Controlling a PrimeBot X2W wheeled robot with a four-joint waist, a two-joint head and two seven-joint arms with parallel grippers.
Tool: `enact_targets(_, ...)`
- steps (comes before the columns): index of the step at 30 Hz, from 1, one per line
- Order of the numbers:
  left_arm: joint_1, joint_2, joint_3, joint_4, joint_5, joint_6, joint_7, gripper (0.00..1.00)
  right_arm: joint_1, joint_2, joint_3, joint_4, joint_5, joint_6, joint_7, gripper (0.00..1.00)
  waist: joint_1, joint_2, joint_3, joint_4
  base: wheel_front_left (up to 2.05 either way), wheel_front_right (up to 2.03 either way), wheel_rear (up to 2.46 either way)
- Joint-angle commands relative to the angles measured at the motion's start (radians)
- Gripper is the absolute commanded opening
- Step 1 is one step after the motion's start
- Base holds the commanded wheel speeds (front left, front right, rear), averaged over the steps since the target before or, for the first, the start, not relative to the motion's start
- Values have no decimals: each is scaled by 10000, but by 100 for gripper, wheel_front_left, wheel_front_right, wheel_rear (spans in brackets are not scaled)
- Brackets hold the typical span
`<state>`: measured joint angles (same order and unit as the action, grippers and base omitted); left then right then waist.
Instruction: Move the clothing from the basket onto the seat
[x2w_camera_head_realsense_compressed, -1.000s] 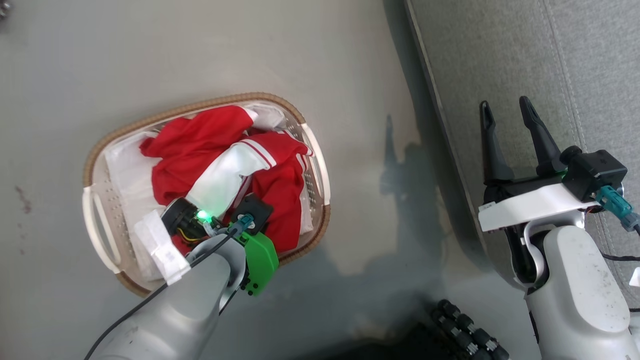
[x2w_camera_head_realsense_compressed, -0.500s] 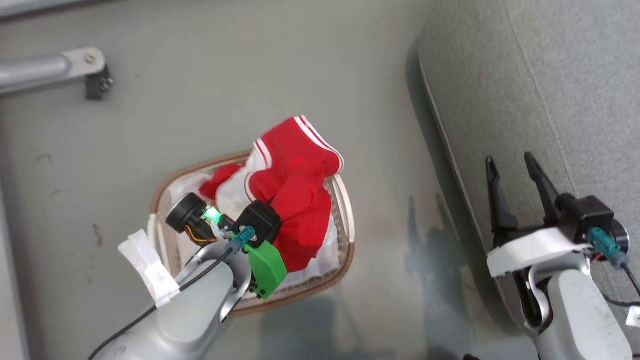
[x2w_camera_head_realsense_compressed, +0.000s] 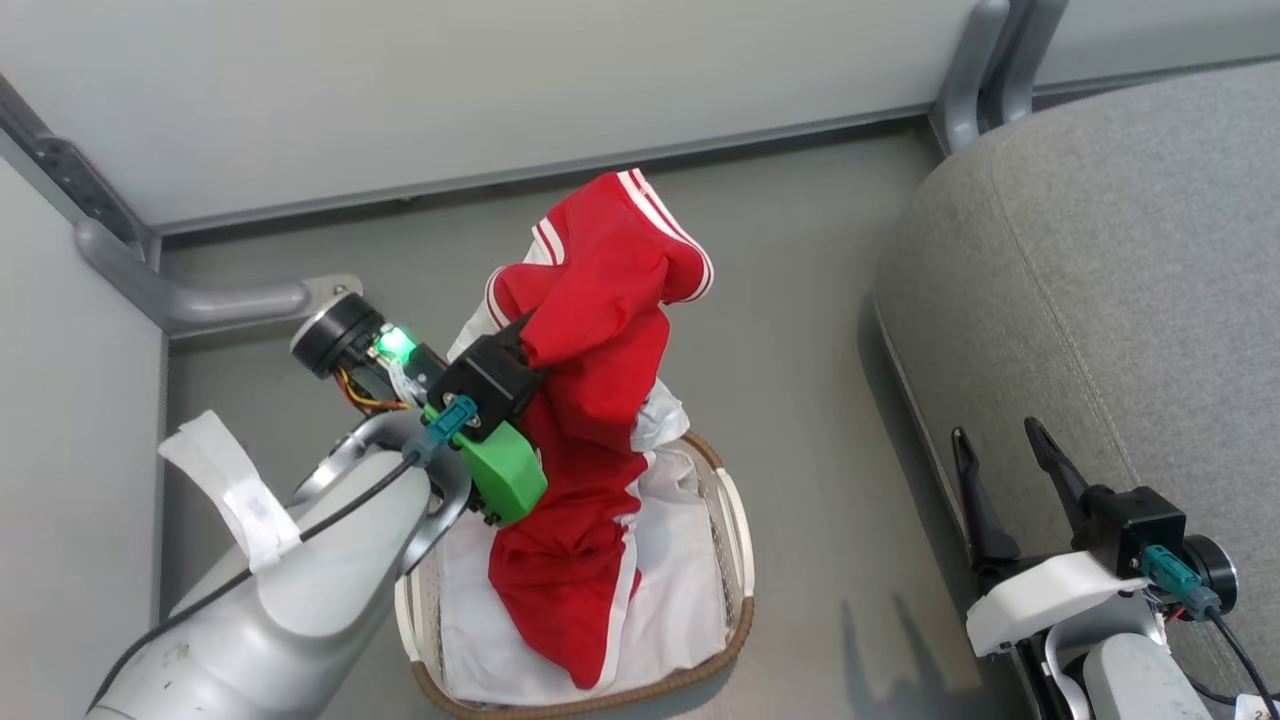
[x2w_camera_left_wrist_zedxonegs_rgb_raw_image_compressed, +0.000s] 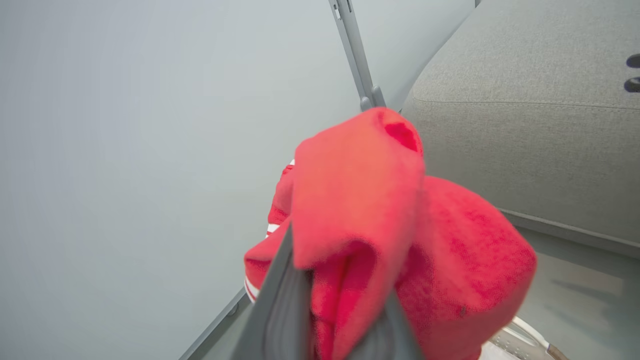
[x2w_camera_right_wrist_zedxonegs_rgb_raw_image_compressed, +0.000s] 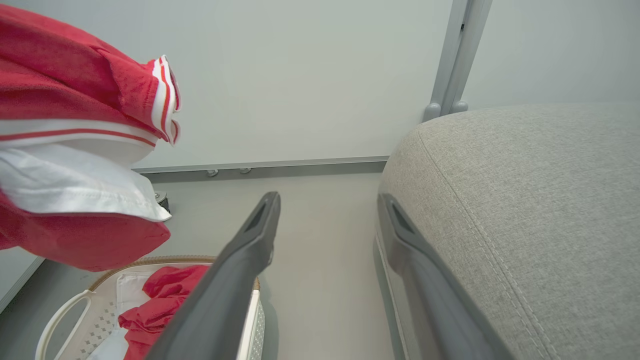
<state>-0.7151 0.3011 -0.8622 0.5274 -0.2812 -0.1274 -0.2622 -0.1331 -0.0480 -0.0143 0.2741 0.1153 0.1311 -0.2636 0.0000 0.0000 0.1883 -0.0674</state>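
Observation:
A red garment with white stripes hangs lifted from my left gripper, which is shut on its upper folds. Its lower end hangs clear above the white basket with the brown rim on the floor. In the left wrist view the red cloth bunches around my left gripper. The grey seat lies to the right. My right gripper stands open beside the seat's edge, with nothing between its fingers. The right wrist view has that gripper, the garment, the basket and the seat.
Pale wall panels stand behind and to the left. A grey metal frame bar runs near the left arm, and a grey post rises behind the seat. Bare grey floor separates basket and seat. A white liner lines the basket.
My left gripper has risen with the red garment, pulling it up out of the basket. The head camera has tilted, shifting the whole picture. The right gripper stays open.

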Motion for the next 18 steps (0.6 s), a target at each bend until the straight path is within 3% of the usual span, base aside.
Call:
enact_targets(1,-220,104,-44,-104,-29,-28,-30,0,249,-45,41,13,-51,-7,-19,100,0,0,-1129,364,0,0,0)
enact_targets(10,-1397,518,-283,-917,-554,-40,388,0,813,-39,495,-43,-140,-7,-19,100,0,0,-1806,381,0,0,0)
enact_targets(18,-2200,305,-417,-1210,-781,-43,622,0,241,-42,1739,-111,-247,-7,-19,100,0,0,-2000,492,0,0,0)
